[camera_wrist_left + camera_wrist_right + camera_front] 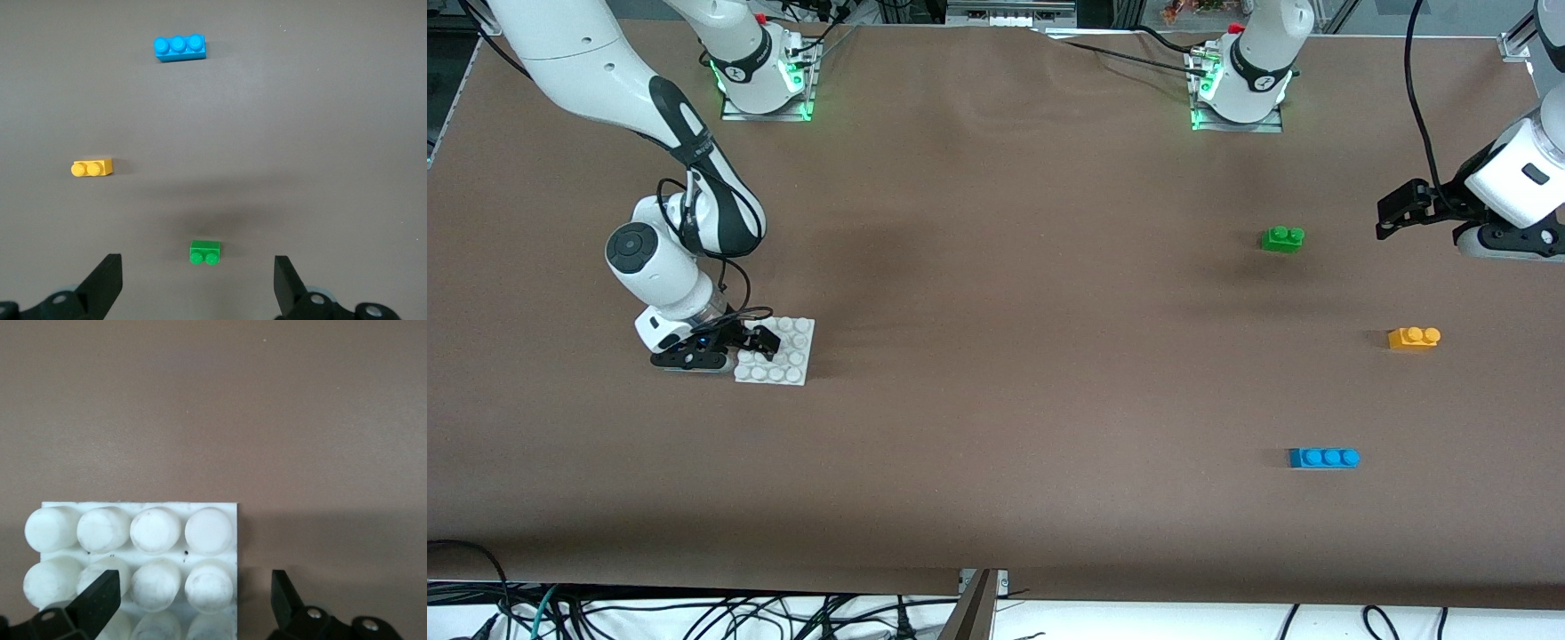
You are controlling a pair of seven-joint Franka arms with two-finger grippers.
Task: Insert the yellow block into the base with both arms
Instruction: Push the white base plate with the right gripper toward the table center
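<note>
text: none legible | labels: none | numbers: none | signs: none

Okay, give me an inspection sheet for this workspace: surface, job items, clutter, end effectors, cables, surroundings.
Surface: brown table cover, slightly rippled.
Job's things: yellow block lies loose on the table toward the left arm's end; base lies flat toward the right arm's end, no brick on it.
Clutter: green brick farther from the front camera than the yellow block; blue brick nearer.
End effectors: left end effector open, empty, up over the table near the green brick; right end effector open, low at the base's edge, one finger over the studs.
Cables: black cable along each arm; tangled cables beside the table's near edge.
Surroundings: both arm bases lit green; metal frame and equipment beyond the table's far edge.
</note>
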